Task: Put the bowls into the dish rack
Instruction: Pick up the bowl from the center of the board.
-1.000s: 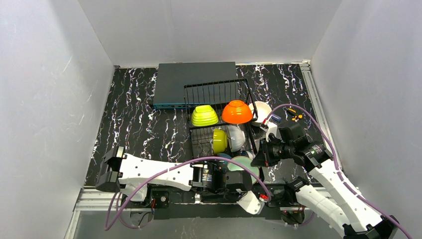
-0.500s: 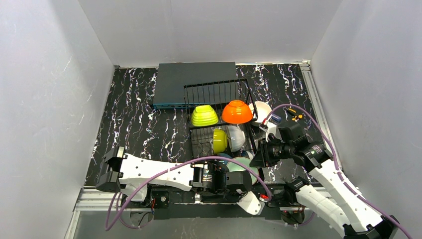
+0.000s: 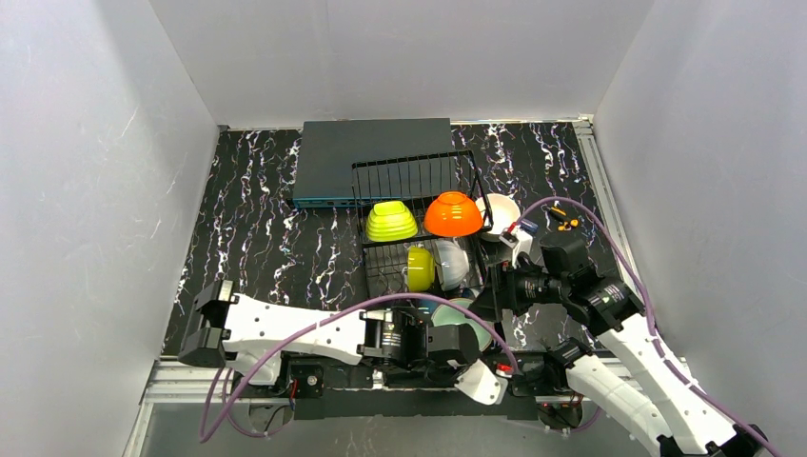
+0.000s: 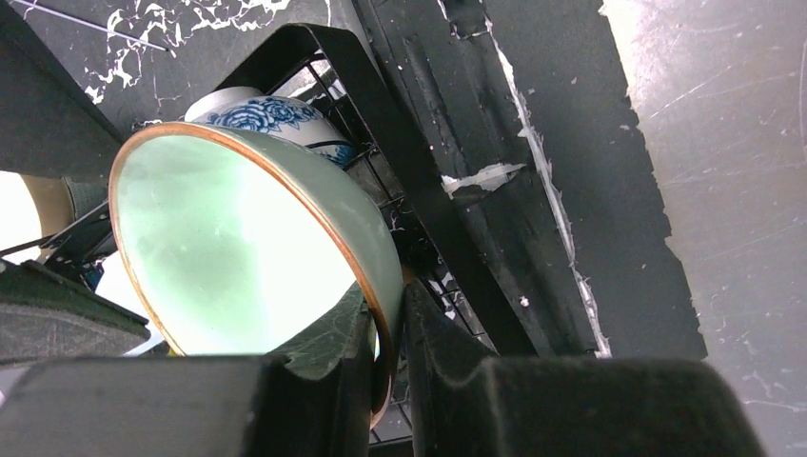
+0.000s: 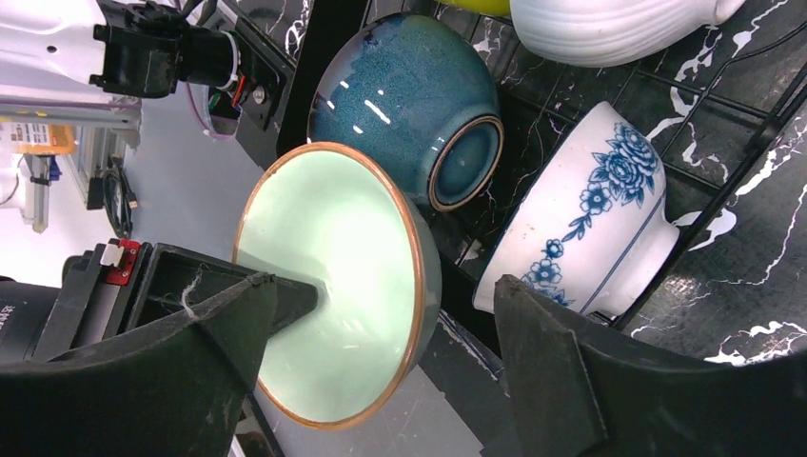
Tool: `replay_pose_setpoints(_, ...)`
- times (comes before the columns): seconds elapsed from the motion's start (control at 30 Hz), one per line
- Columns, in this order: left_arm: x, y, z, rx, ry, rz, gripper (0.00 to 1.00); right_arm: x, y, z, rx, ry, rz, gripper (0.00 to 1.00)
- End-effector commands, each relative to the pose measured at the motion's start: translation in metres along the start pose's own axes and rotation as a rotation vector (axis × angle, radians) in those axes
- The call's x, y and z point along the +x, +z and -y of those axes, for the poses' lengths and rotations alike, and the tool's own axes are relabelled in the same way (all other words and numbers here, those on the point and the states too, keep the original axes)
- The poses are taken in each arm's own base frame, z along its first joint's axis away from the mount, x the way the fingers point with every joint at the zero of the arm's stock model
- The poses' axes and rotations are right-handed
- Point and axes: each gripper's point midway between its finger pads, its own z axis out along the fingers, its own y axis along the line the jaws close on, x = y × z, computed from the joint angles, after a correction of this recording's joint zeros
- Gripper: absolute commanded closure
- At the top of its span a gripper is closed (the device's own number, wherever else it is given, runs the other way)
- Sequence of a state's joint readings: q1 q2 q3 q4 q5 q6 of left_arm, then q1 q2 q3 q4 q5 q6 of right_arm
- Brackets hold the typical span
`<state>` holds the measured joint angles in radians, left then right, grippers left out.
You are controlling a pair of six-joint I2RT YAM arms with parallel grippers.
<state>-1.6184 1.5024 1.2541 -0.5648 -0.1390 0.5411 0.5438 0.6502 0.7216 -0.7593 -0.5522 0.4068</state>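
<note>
Rim of the mint bowl (image 4: pixel 238 257) between the fingers of the left hand (image 4: pixel 387 328), blue-white patterned bowl (image 4: pixel 262 112) just behind.

Setting: robot lab test cell. Plain white panel walls (image 3: pixel 95 171) box in a black marble-patterned counter (image 3: pixel 257 248). Aluminium rail (image 3: pixel 176 383) and purple cable (image 3: pixel 400 299) at near edge.

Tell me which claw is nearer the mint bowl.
Left. The left claw is shut on the mint bowl at its rim, one finger inside and one outside. The right claw stands open close by, facing the bowl's inside, not gripping it.
</note>
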Motion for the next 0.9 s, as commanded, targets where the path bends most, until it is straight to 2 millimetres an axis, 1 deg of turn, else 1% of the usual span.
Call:
replay_pose_setpoints(0.0,-0.028,-0.031,-0.023,-0.110,-0.076,0.171,1.00,-0.016,-0.006,-0.011,-0.020,-0.040,0.071,0.06)
replay_pose_setpoints(0.07,-0.030,-0.035,-0.025,-0.129,-0.107,0.204,1.00,-0.023,-0.010,-0.015,-0.023,-0.055,0.103,0.02)
replay_pose_setpoints(0.1,-0.031,-0.038,-0.025,-0.137,-0.120,0.218,1.00,-0.027,-0.013,-0.019,-0.029,-0.063,0.124,0.01)
replay_pose_setpoints(0.3,-0.037,-0.054,-0.028,-0.143,-0.200,0.317,1.00,-0.050,-0.030,-0.039,-0.064,-0.108,0.257,0.01)
replay_pose_setpoints(0.4,-0.038,-0.062,-0.035,-0.151,-0.277,0.368,1.00,-0.057,-0.039,-0.046,-0.071,-0.125,0.310,0.01)
replay_pose_setpoints(0.47,-0.041,-0.069,-0.041,-0.156,-0.340,0.420,1.00,-0.061,-0.043,-0.046,-0.056,-0.126,0.338,0.01)
replay_pose_setpoints(0.53,-0.039,-0.074,-0.048,-0.158,-0.398,0.453,1.00,-0.064,-0.048,-0.044,-0.035,-0.124,0.364,0.01)
replay_pose_setpoints(0.63,-0.034,-0.084,-0.056,-0.145,-0.530,0.504,1.00,-0.067,-0.053,-0.043,-0.010,-0.121,0.397,0.01)
replay_pose_setpoints(0.7,-0.026,-0.088,-0.062,-0.153,-0.600,0.515,1.00,-0.069,-0.056,-0.043,-0.003,-0.122,0.409,0.01)
replay_pose_setpoints(0.77,-0.022,-0.091,-0.064,-0.161,-0.645,0.540,1.00,-0.069,-0.056,-0.043,-0.002,-0.121,0.410,0.01)
replay_pose_setpoints(0.87,-0.012,-0.097,-0.068,-0.193,-0.765,0.581,1.00,-0.068,-0.054,-0.041,0.001,-0.116,0.402,0.01)
